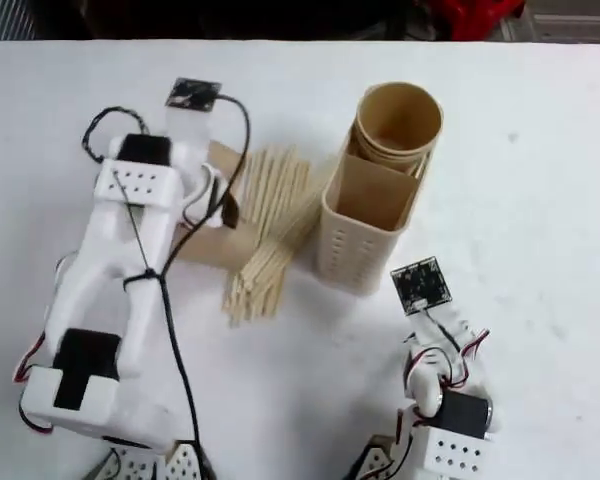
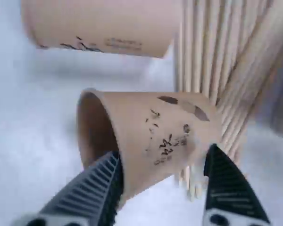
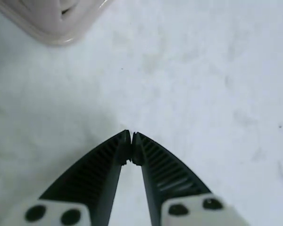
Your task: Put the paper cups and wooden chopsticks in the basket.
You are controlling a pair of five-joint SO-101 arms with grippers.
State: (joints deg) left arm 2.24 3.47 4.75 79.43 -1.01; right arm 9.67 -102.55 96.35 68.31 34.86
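A brown paper cup lies on its side on the white table. My left gripper is open, with one finger at the cup's mouth end and the other near its base. A second cup lies just beyond it, and a pile of wooden chopsticks lies beside both. In the high view the left gripper hangs over these cups, with the chopsticks to their right. The cream basket holds stacked paper cups. My right gripper is shut over bare table near the basket's corner.
The right arm sits folded back at the near right edge of the table, below the basket. The table's right side and far edge are open white surface. Cables run along the left arm.
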